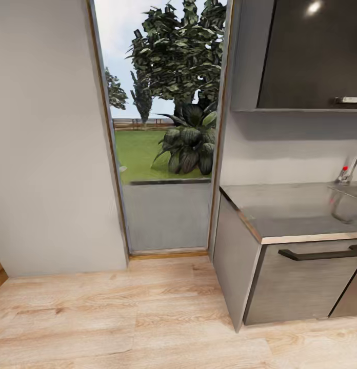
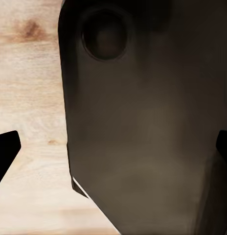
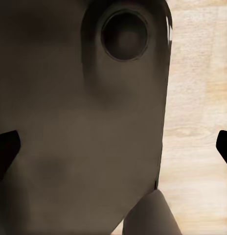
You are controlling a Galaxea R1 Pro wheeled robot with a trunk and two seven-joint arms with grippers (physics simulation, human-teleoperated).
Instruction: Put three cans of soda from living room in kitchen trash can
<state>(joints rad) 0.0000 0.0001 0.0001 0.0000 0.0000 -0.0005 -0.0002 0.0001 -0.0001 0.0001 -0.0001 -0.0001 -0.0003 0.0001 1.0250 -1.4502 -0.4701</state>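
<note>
A doorway (image 1: pixel 165 154) stood ahead between a wall (image 1: pixel 50 143) on the left and the kitchen cabinet (image 1: pixel 296 282) on the right. The tabletop (image 1: pixel 291 210) lay on that cabinet, a tap (image 1: pixel 349 171) at its far right end, an upper cabinet (image 1: pixel 312 51) above. Floor (image 1: pixel 127 318) spread in front; plants (image 1: pixel 191 141) stood beyond the doorway.

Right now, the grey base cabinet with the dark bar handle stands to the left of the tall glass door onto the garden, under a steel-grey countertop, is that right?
Not quite: in the head view the grey base cabinet with the dark bar handle stands to the right of the tall glass door, not the left. It does sit under the steel-grey countertop.
</note>
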